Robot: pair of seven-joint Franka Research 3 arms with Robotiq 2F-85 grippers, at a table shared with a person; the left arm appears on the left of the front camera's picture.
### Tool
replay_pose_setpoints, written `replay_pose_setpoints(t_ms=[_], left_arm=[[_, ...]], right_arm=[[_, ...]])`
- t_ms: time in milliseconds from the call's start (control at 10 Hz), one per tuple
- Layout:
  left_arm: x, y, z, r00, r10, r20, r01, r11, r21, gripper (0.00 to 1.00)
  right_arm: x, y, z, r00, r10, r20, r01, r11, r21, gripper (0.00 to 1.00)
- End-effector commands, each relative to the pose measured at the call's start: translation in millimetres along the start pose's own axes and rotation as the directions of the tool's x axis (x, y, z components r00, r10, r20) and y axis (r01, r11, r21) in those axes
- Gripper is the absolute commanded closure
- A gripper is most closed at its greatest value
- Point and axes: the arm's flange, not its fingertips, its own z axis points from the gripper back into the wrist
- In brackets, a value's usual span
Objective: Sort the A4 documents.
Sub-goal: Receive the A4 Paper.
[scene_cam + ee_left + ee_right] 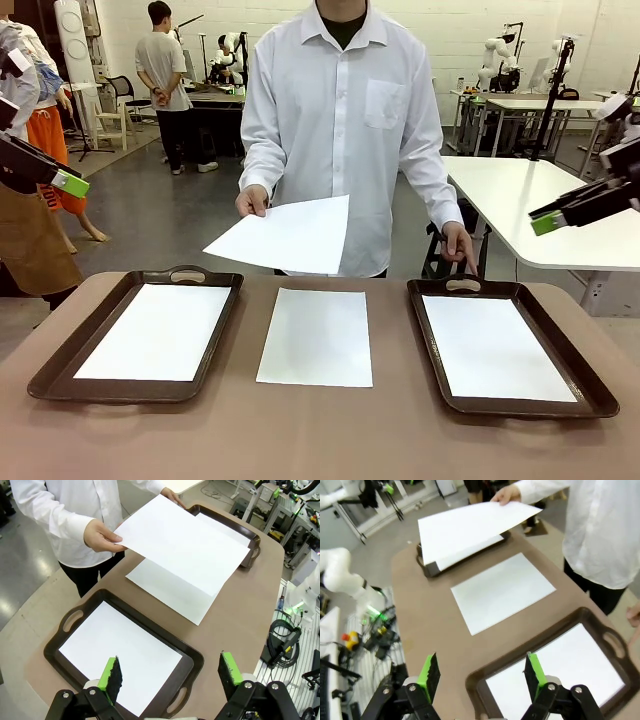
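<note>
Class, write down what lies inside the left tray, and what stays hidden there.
A white sheet lies flat inside the left tray, dark floor showing around it. It covers the floor beneath, so further sheets underneath cannot be ruled out.

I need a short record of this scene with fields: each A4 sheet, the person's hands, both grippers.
left sheet: flat in the left tray
right sheet: flat in the right tray
middle sheet: on the table, between the trays
held sheet: in the air, in the person's hand
other hand: at the right tray's far handle
left gripper: open, empty, raised
right gripper: open, empty, raised
</note>
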Motion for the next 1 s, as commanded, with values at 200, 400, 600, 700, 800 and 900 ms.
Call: replay_pose_setpoints(t_ms=[200,400,600,700,800,900], left_arm=[[0,-1,0,1.000,-0.001,-0.001,0.001,1.000,0.001,0.00],[0,-1,0,1.000,-0.001,-0.001,0.001,1.000,0.001,0.00],[0,-1,0,1.000,-0.001,-0.001,0.001,1.000,0.001,0.00],[0,-1,0,1.000,-0.001,-0.001,0.001,1.000,0.001,0.00],[0,-1,0,1.000,-0.001,-0.001,0.001,1.000,0.001,0.00],[0,-1,0,1.000,-0.001,-0.001,0.001,1.000,0.001,0.00]], right_arm=[[8,-56,-59,0.971,-0.187,0.147,0.165,0.974,0.155,0.11],[5,-84,-103,0.920,-0.360,0.158,0.307,0.909,0.283,0.11],[12,-96,-133,0.854,-0.494,0.164,0.405,0.828,0.388,0.11],[16,-100,-149,0.834,-0.537,0.123,0.448,0.791,0.418,0.11],[21,-103,-162,0.807,-0.583,0.097,0.485,0.747,0.456,0.11],[24,-106,-175,0.780,-0.622,0.071,0.519,0.706,0.482,0.11]])
